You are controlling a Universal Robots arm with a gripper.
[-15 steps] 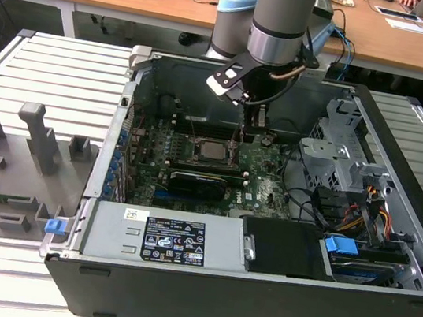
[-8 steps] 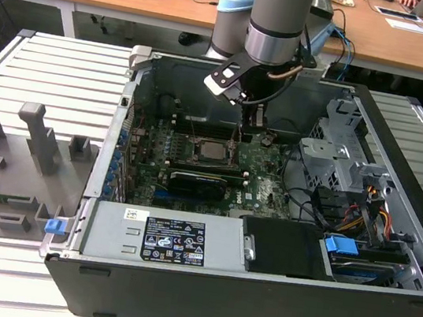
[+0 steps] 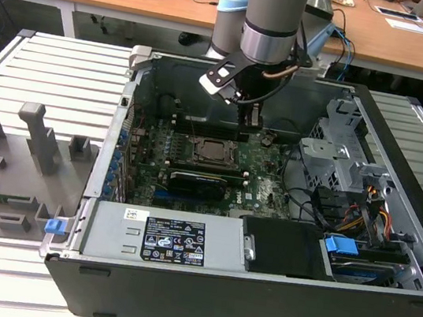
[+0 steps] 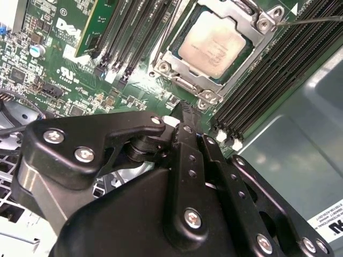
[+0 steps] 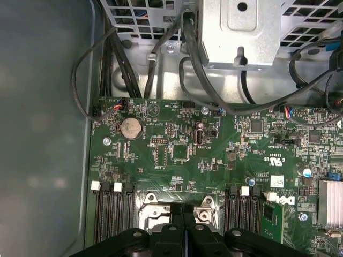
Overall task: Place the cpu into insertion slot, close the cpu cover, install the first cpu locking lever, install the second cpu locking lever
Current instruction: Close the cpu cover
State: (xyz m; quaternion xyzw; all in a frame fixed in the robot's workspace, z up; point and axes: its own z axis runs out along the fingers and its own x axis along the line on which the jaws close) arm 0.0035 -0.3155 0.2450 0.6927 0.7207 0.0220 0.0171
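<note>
The cpu (image 4: 214,45), silver top up, lies in the insertion slot (image 4: 244,61) on the green motherboard (image 3: 263,184). The metal cpu cover (image 4: 185,85) lies flat around it, framing the chip. A thin locking lever rod (image 4: 311,20) runs off from the socket corner. In the exterior view the cpu (image 3: 212,151) is just below my gripper (image 3: 251,118), which hangs inside the case by the socket's far edge. My gripper (image 4: 185,115) is shut, its black fingers pressed together with nothing between them. In the first wrist view my gripper (image 5: 182,210) hovers over the cover's edge (image 5: 153,211).
Black memory slots (image 4: 278,69) flank the socket on both sides. A black expansion card (image 3: 196,182) lies in front of it. A metal drive cage (image 3: 339,158) with cables stands at the exterior view's right, the power supply (image 3: 171,240) in front, grey fixtures (image 3: 31,139) outside the case.
</note>
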